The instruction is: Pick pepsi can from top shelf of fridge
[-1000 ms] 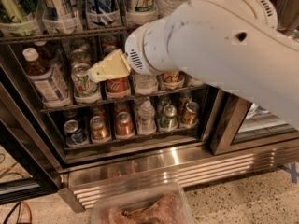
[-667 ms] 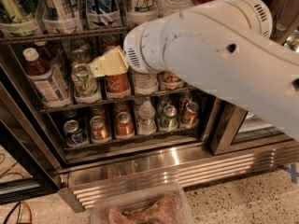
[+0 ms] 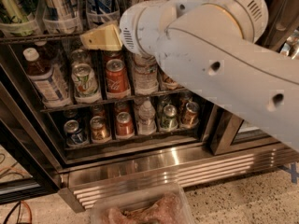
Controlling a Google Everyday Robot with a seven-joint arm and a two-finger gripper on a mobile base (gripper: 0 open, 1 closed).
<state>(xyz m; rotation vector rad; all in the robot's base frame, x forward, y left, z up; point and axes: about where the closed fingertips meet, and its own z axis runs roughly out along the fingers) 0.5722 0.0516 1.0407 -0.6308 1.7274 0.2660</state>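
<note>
1. One gripper hung at the front bar of the top shelf; whether it was open or closed could not be determined.
2. One pepsi can stood on that shelf, just above the gripper.
3. One red cola can and one 7up can stood on the rack beneath.

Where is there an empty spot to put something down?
Only the speckled floor, right of the plastic tub and below the ribbed steel base. Every shelf is packed full. The gripper sits at the top shelf front bar.

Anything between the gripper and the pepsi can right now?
No other item visible. The gripper hangs just below the pepsi can, level with the top shelf front bar; the can's clear tray wraps its base.
</note>
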